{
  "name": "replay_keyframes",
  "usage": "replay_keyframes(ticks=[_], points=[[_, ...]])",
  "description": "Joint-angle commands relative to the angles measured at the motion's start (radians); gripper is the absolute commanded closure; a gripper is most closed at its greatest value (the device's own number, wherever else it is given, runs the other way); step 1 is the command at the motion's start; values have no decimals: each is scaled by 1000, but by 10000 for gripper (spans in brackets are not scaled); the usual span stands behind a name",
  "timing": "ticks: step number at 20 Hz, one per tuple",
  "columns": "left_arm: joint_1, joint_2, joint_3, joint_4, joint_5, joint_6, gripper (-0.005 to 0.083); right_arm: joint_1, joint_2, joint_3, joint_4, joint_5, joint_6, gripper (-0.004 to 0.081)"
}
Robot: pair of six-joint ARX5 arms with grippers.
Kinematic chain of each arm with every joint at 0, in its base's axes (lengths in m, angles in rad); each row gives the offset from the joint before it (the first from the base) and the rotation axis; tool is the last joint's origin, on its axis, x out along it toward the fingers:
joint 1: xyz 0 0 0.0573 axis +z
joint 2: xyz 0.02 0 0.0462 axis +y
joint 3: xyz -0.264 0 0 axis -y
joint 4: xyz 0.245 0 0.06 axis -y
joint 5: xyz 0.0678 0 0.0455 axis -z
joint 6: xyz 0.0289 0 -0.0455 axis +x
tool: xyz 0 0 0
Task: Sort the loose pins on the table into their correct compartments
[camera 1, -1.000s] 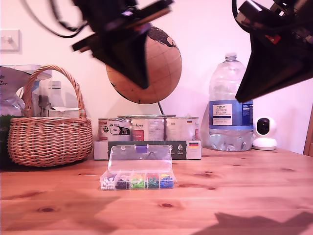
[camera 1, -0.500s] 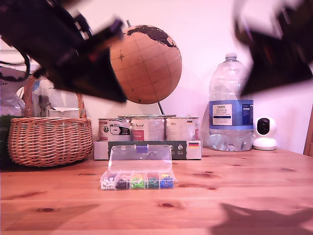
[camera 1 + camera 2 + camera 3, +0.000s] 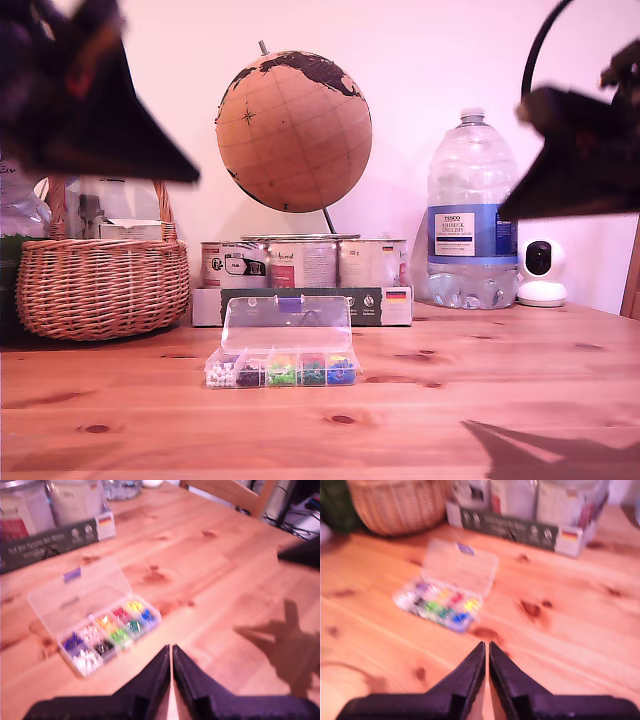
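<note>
Step in hand, my read: locate the pins first; no loose ones are visible on the table (image 3: 480,400) in any view. Keep both arms high while scanning. Organiser box (image 3: 283,368) sits mid-table, lid open. My first gripper (image 3: 171,652) and second gripper (image 3: 486,649): jaws together, empty. Behind: globe (image 3: 294,130), basket (image 3: 100,285), bottle (image 3: 471,215).

My first gripper (image 3: 171,652) was matte black, its two fingers tapering to narrow wedge tips. My second gripper (image 3: 487,649) looked alike. A black cable (image 3: 540,40) curved above one arm.
</note>
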Motion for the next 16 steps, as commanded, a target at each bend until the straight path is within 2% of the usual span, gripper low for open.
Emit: replay_keyframes(ticks=[1, 5, 10, 16], points=[[0, -18, -1, -1, 3, 5, 794, 6, -31, -16, 25, -55, -8, 782], [0, -29, -1, -35, 4, 5, 794, 25, -82, -16, 14, -188, -7, 782], [0, -29, -1, -88, 4, 4, 794, 27, -89, -16, -27, -179, -5, 782], [0, -29, -1, -122, 4, 4, 794, 27, -89, -16, -137, -179, -5, 782]])
